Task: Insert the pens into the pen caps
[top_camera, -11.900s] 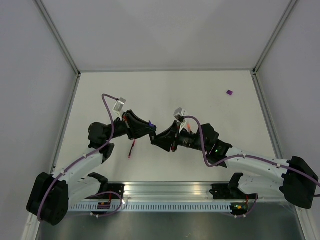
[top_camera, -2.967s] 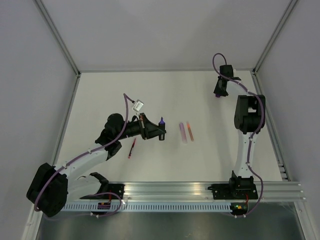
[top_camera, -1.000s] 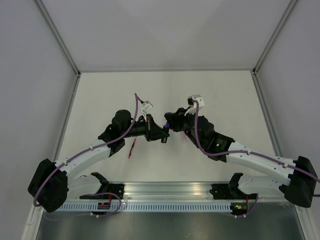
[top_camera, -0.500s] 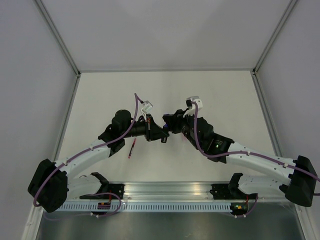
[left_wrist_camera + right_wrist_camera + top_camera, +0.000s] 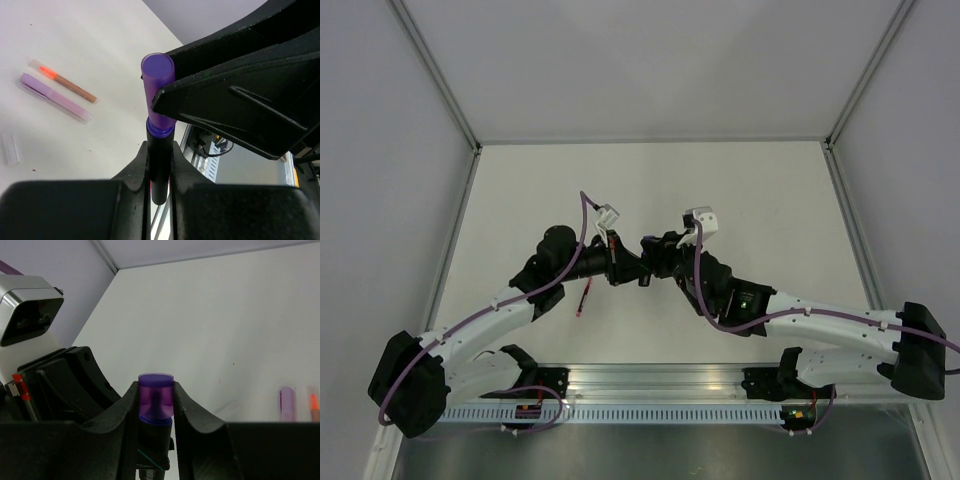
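My left gripper (image 5: pixel 159 167) is shut on the stubby black marker (image 5: pixel 159 162), which points up and away from it. The purple cap (image 5: pixel 156 395) is pinched in my right gripper (image 5: pixel 156 401) and sits over the marker's purple tip, its rim against the purple collar (image 5: pixel 160 129). In the top view the two grippers meet nose to nose at mid-table, left gripper (image 5: pixel 634 271) against right gripper (image 5: pixel 651 257). A pale lilac pen (image 5: pixel 55 97) and an orange pen (image 5: pixel 65 82) lie side by side on the table. The thin red pen (image 5: pixel 585 297) lies by the left arm.
A small clear cap (image 5: pixel 10 148) lies on the white table (image 5: pixel 760 200) near the lilac pen. Grey walls close the table in on three sides. The metal rail (image 5: pixel 660 385) with the arm bases runs along the near edge.
The right gripper has slid left with the purple cap, onto the marker tip held by the left gripper. The two grippers now touch nose to nose.
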### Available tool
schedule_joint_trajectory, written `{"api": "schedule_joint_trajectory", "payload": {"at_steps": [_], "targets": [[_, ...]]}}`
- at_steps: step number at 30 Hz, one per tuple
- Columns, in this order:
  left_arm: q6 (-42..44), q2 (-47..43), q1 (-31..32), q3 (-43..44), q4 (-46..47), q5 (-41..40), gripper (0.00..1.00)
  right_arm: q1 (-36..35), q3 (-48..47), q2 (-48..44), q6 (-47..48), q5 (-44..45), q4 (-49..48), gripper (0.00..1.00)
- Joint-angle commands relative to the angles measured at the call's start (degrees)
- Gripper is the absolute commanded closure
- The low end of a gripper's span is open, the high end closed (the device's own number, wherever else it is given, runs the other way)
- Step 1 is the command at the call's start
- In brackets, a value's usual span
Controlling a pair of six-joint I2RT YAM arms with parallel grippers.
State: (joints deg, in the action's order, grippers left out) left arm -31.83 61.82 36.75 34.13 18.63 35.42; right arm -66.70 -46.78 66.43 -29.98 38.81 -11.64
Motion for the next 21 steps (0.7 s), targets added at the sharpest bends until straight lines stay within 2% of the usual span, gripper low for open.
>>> {"api": "schedule_joint_trajectory", "payload": {"at_steps": [1, 5, 9, 10, 15, 16, 17, 19, 21], "targets": [[0.98, -3.11, -0.1, -0.55, 4.57, -4.57, 0.98, -3.34, -1.9, 2.38, 0.27, 5.03, 1.27, 1.0], [0.9, -4.52, -0.1, -1.17, 5.01, -5.62, 0.98, -5.11, -2.43, 4.49, -0.69, 7.68, 0.48, 0.99], [0.9, -4.43, -0.1, -1.17, 4.57, -6.15, 0.98, -6.34, -2.96, 6.16, -2.8, 9.53, -0.23, 0.9], [0.9, -4.34, -0.1, -1.17, 4.57, -6.15, 0.98, -6.51, -3.22, 6.51, -3.76, 9.88, -0.05, 0.84], [1.07, -4.52, -0.1, -1.08, 4.57, -6.06, 0.98, -7.13, -5.59, 8.71, -5.0, 10.5, 0.56, 0.69], [1.07, -4.6, -0.1, -1.17, 4.57, -5.98, 0.98, -7.31, -5.95, 8.8, -5.09, 10.93, 0.83, 0.6], [1.07, -4.78, -0.1, -1.17, 4.66, -5.98, 0.98, -7.31, -6.12, 8.71, -5.18, 11.2, 1.26, 0.55], [1.16, -4.96, -0.19, -1.26, 4.57, -5.8, 0.98, -7.31, -6.65, 8.28, -5.0, 11.73, 1.53, 0.48], [1.07, -4.78, -0.1, -1.08, 4.66, -5.45, 0.98, -7.31, -6.83, 6.96, -3.87, 11.56, 1.36, 0.46]]}}
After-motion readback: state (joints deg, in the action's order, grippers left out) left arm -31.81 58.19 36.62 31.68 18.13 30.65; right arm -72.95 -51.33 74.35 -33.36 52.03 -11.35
